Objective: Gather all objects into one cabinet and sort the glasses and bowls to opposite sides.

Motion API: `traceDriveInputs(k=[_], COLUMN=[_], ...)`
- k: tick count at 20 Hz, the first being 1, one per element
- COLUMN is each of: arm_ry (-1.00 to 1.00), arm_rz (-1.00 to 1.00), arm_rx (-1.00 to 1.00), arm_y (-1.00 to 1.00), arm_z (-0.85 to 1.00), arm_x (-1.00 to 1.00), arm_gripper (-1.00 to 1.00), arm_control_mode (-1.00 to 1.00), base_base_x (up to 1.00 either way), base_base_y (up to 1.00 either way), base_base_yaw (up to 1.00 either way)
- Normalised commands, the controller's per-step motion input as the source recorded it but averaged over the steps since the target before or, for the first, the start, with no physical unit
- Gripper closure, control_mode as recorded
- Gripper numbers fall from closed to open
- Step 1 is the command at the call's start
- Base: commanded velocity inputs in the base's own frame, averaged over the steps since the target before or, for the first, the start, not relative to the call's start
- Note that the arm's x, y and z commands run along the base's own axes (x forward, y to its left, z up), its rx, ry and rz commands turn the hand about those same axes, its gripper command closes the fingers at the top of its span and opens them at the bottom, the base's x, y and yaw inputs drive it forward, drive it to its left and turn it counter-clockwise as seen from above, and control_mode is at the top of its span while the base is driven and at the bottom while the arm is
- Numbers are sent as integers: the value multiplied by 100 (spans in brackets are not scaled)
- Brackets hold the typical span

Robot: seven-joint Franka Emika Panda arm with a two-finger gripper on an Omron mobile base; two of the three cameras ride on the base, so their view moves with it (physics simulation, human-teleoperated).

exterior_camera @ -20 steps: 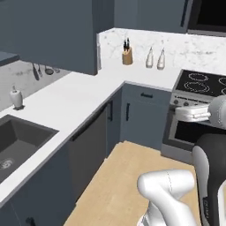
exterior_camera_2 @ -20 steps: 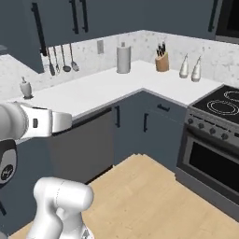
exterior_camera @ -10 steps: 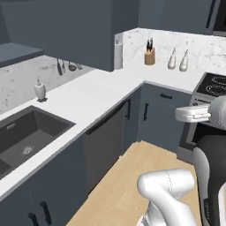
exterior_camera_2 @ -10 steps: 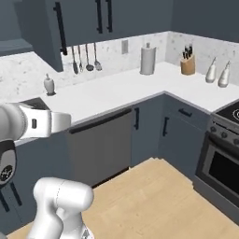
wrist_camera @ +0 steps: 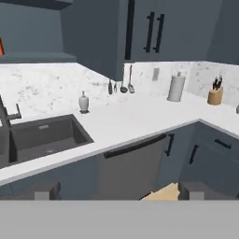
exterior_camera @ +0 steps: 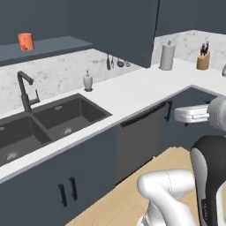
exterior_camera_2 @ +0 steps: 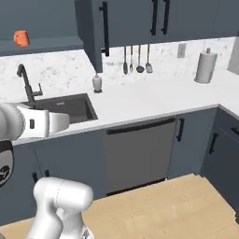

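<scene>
A bright orange cup point(exterior_camera: 26, 41) stands upright on the long flat shelf of the dark slate-blue open cabinet point(exterior_camera: 53, 46), up above the sink; it is also in the right base view point(exterior_camera_2: 21, 38) and at the hand view's left edge point(wrist_camera: 1, 46). My gripper point(wrist_camera: 119, 191) is open, its fingertips point(wrist_camera: 44, 190) wide apart with nothing between them, far from the shelf and level with the counter front. The beige cup, blue bowl and black bowl are out of view.
A double black sink point(exterior_camera: 53, 119) with a dark faucet point(exterior_camera: 24, 90) is set in the white counter point(exterior_camera_2: 149, 95). On it stand a soap dispenser point(exterior_camera_2: 96, 83), paper towel roll point(exterior_camera_2: 205, 66) and knife block point(exterior_camera: 203, 59). Closed upper cabinets point(exterior_camera_2: 140, 23) hang right of the shelf.
The whole picture has shifted: the base has turned to the left. The stove has left the views, and the sink and open shelf with the orange cup have come in. Arm pose unchanged.
</scene>
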Motion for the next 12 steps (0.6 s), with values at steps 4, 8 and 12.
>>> traceDriveInputs(k=[4,8,12], arm_ry=[0,0,0], arm_rz=[0,0,0], arm_rx=[0,0,0], arm_y=[0,0,0], arm_z=[0,0,0], arm_x=[0,0,0], arm_gripper=[-100,-100,-100], arm_control_mode=[100,100,100], base_base_x=[0,10,14], base_base_y=[11,1,0], base_base_yaw=[57,58,62])
